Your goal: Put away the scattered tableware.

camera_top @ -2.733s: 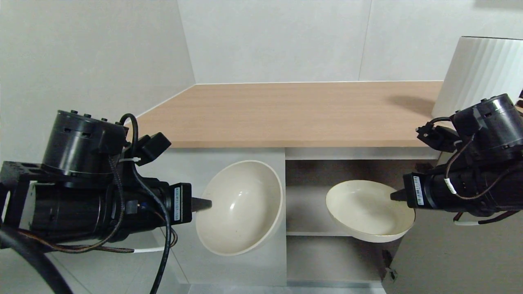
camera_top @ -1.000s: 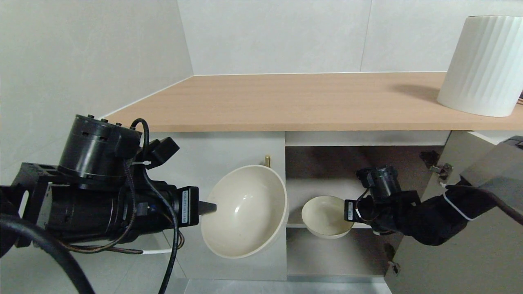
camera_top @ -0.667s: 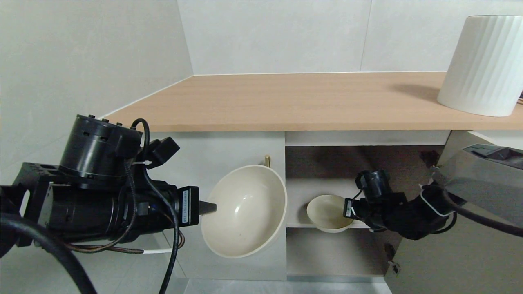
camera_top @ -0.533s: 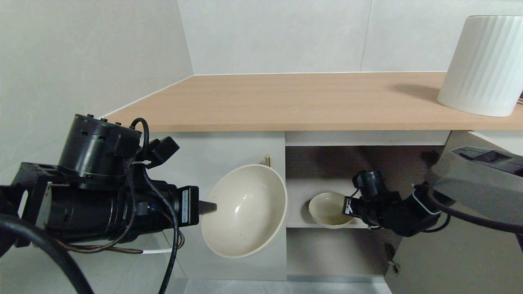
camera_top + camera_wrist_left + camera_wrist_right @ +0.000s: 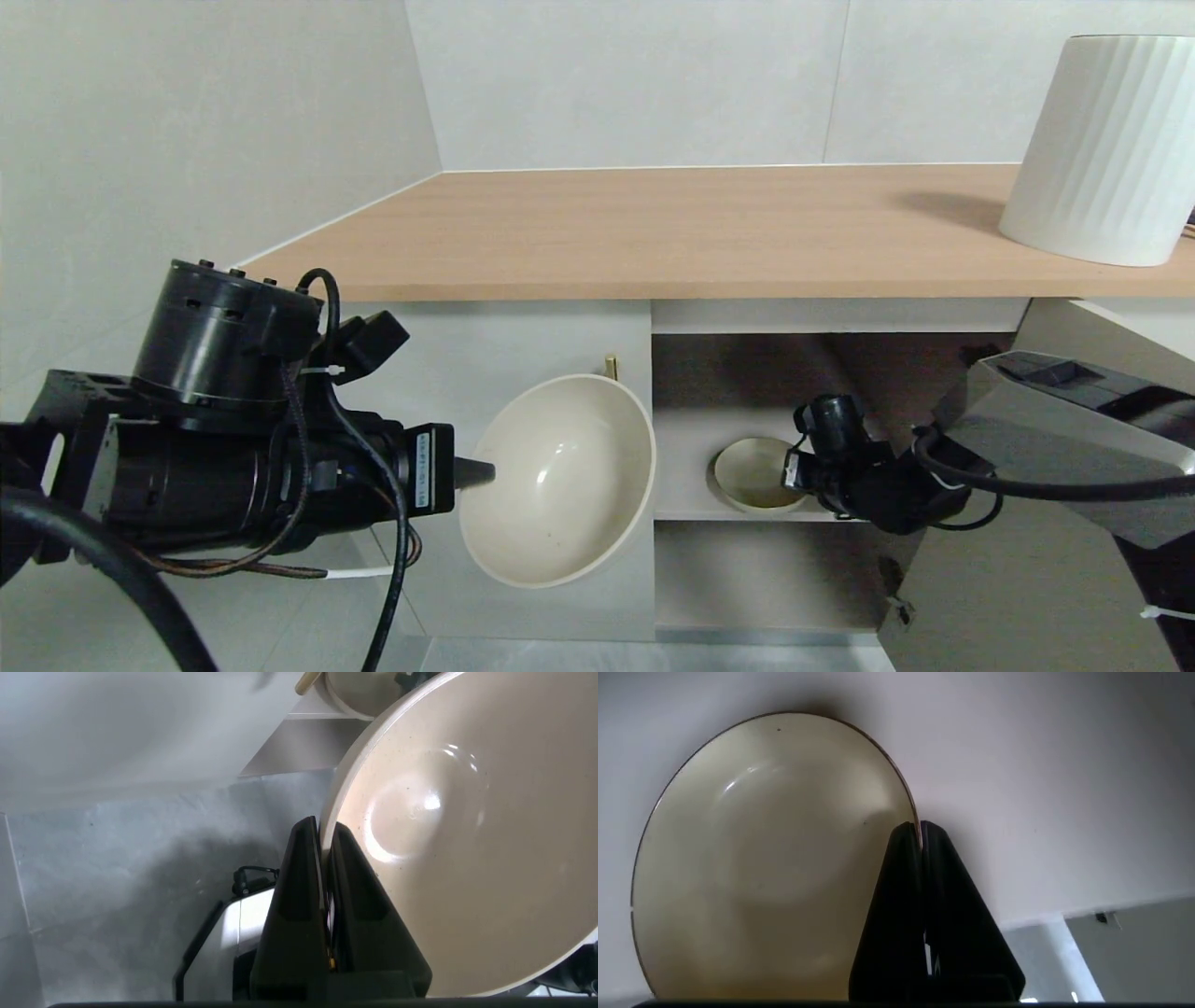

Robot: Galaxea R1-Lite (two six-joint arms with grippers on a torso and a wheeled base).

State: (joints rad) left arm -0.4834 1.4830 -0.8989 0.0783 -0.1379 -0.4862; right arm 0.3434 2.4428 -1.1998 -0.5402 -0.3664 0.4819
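Bowl (image 5: pixel 560 481), cream and deep, hangs tilted outside the cabinet (image 5: pixel 794 315), before its closed door, its rim pinched in our left gripper (image 5: pixel 478 473). The dish (image 5: pixel 754 474), smaller and shallower, appears to rest on the cabinet's shelf, deeper in than our right gripper (image 5: pixel 790 469), which clamps its outward rim. We judge that letting go comes next.

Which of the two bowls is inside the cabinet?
The smaller bowl, held by the right gripper, inside the open cabinet. The larger bowl, in the left gripper, hangs outside, before the closed door.
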